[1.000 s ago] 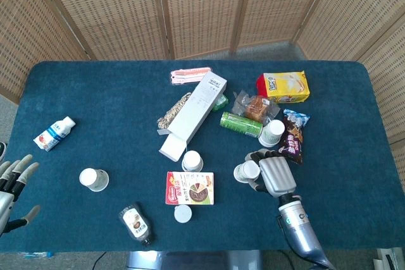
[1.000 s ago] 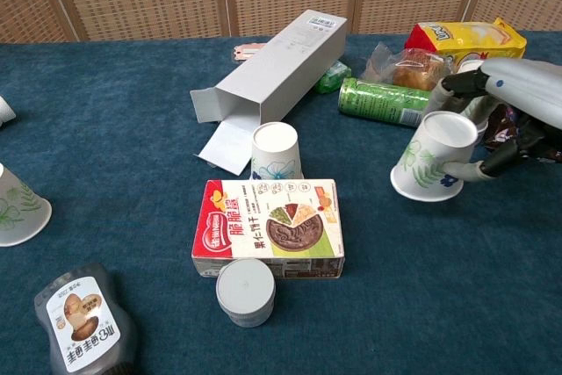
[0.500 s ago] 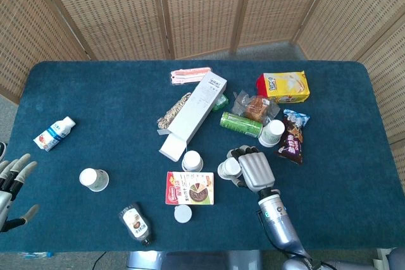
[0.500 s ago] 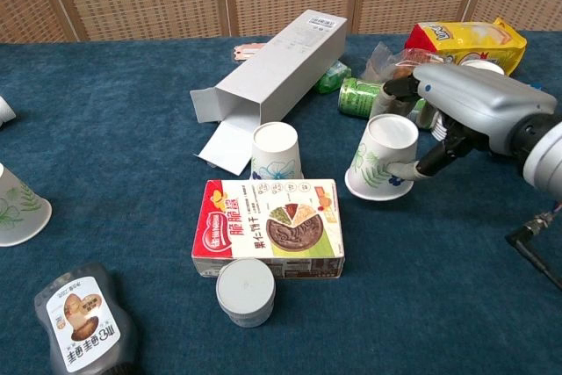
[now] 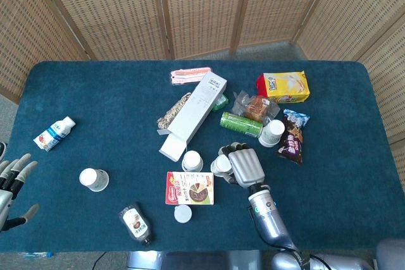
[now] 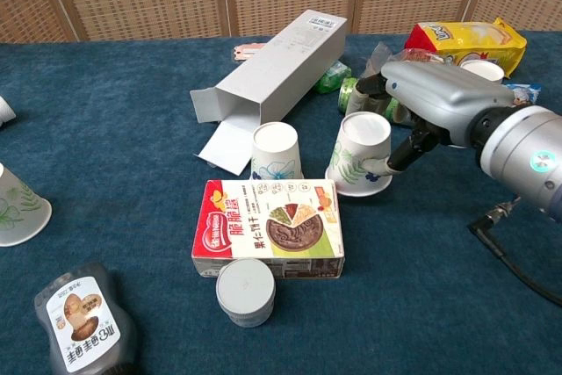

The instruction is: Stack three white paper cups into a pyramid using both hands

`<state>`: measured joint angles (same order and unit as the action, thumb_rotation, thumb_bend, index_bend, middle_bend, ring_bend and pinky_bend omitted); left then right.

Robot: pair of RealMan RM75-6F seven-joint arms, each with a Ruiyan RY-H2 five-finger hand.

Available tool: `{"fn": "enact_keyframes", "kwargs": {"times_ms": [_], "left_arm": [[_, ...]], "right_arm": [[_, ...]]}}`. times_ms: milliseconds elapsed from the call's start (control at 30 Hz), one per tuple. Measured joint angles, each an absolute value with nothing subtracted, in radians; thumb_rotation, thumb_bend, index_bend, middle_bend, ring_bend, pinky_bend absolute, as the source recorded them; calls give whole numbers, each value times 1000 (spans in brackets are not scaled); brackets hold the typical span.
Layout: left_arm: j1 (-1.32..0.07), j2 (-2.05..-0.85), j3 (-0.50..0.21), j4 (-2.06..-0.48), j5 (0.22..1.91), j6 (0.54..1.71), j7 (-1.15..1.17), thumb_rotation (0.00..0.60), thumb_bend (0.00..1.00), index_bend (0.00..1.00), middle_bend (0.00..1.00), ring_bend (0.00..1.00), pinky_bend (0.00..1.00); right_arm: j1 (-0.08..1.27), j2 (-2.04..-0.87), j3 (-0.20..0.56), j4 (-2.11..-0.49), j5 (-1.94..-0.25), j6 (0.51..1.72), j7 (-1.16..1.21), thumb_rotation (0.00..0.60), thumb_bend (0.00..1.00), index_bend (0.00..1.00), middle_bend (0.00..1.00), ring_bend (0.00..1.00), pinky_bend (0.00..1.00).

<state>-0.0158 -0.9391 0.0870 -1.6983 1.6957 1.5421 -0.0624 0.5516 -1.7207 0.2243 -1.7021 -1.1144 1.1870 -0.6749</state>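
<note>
The table (image 5: pixel 95 93) wore deep teal cloth. The held paper cup (image 6: pixel 360 154) was white with green leaf sprigs and a blue mark. The right hand (image 6: pixel 421 94) was silver-grey with black fingers (image 6: pixel 406 147). The snack bag (image 6: pixel 465 39) was yellow.

Left hand (image 5: pixel 12 178): cut by head view's left edge, absent from chest view.
Left cup (image 6: pixel 18 205): cropped at chest view's left edge.
Green can (image 6: pixel 349 94): mostly hidden behind right hand (image 6: pixel 420 94).
Sauce bottle (image 6: pixel 83 320): bottom cut by chest view's lower edge.
</note>
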Motion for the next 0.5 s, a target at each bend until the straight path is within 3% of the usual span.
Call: {"fn": "enact_keyframes", "kwargs": {"times_ms": [500], "left_arm": [[-18,-942,89,-1698,1696,1535,-57,600,320,0,0,0,0]], "right_arm": [[598,-1765,223,-1680,-1092,1196,-699,600,330,404,448,280,355]]}}
